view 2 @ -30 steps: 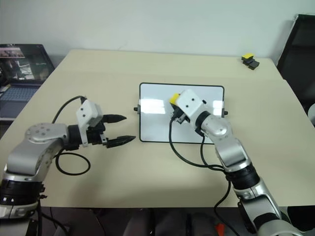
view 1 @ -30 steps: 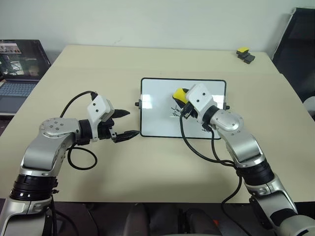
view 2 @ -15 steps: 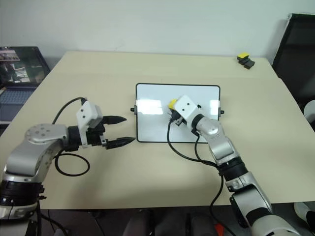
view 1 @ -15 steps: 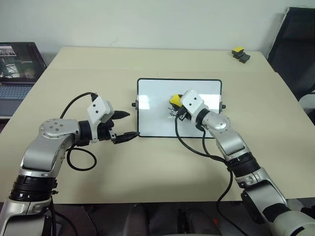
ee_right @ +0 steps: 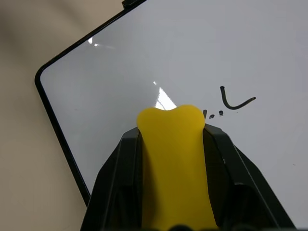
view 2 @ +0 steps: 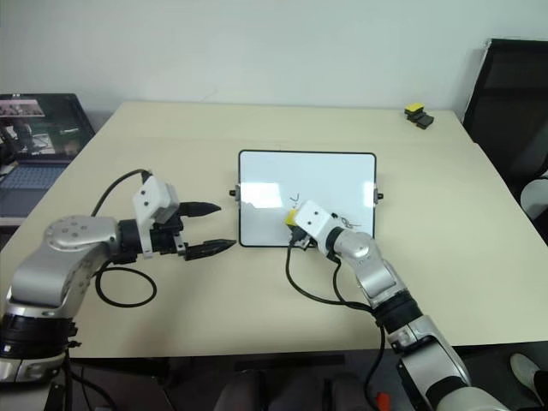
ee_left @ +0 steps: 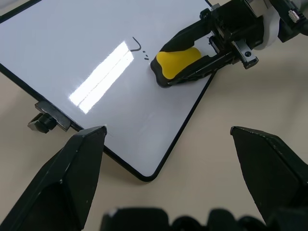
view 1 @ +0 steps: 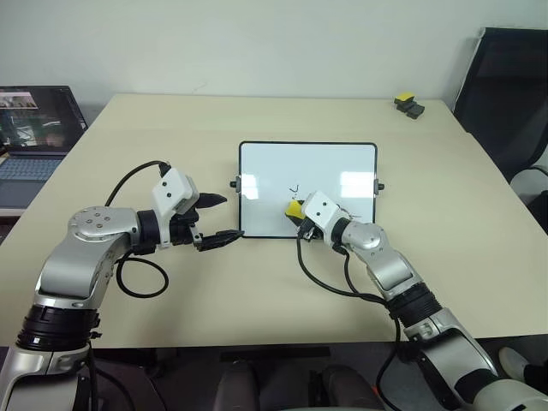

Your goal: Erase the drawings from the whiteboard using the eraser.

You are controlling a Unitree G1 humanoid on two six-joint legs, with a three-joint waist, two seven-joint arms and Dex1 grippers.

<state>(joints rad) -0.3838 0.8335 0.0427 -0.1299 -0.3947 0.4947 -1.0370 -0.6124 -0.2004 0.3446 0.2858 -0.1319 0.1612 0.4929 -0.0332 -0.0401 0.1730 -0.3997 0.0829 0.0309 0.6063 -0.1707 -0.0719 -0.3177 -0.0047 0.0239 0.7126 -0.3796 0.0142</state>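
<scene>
Beige tabletop (view 1: 282,291) fills the scene, set against a plain pale wall, with a laptop (view 1: 38,128) off its left edge and a dark chair (view 1: 505,94) at the far right. A pair of small dark blocks (view 1: 408,106), one yellow-topped, lies near the far right corner. The whiteboard (view 1: 274,171) lies flat mid-table, its long axis running left to right, with a knob on each short side. The right gripper (view 1: 295,211) is clamped on the eraser (view 1: 294,208), which sits on the board near its near edge, its long axis in line with the fingers, pointing toward the far left. A small hooked mark of the drawings (ee_right: 235,100) lies just beyond it; more scribbles (view 2: 347,223) sit beside the right wrist. The left gripper (view 1: 221,217) hovers with fingers apart just left of the board's near-left corner.
</scene>
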